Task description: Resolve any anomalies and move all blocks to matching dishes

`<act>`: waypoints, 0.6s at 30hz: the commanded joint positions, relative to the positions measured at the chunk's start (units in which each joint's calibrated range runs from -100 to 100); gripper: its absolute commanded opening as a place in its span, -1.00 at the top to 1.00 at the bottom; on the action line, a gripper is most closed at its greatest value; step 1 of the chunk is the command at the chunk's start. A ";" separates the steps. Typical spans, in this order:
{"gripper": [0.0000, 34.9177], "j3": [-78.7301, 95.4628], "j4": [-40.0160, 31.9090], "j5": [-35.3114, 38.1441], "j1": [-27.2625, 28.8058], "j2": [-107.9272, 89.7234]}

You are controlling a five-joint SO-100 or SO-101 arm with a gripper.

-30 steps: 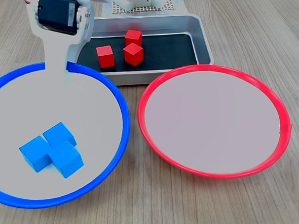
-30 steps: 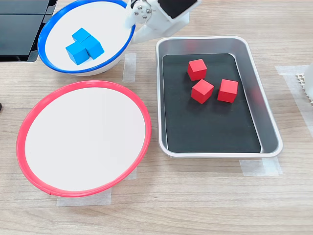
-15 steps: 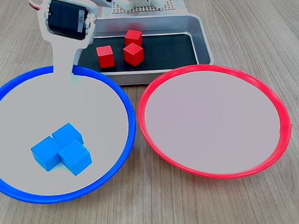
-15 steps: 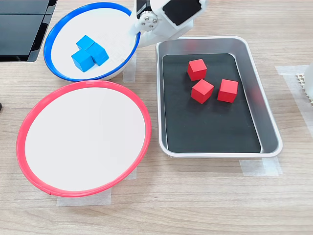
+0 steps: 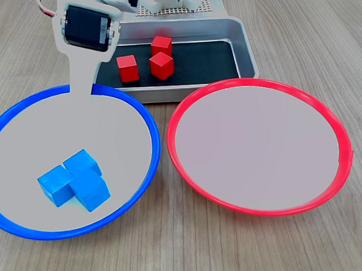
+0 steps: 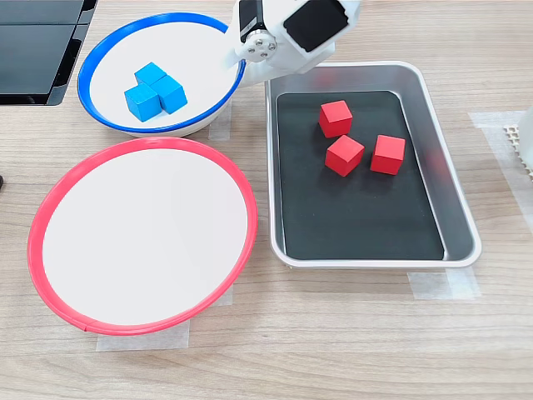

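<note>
Robotics lab bench; wooden tabletop [image 6: 350, 333], tape markers [image 6: 433, 286], perforated baseplate [image 5: 173, 10]

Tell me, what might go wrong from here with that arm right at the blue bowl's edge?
The gripper sits against the blue-rimmed dish, so a further move could tip it or shake the three blue blocks inside. The three red blocks lie close together in the silver tray, so grabbing one might knock another. The red-rimmed dish holds nothing yet.
</note>
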 commanded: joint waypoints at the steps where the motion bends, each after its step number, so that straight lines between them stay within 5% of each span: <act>1: 0.44 0.64 0.98 1.66 -0.64 -2.86; 6: 0.27 3.37 5.85 3.76 -1.02 -7.72; 18: 0.20 8.93 27.40 7.57 -3.27 -30.15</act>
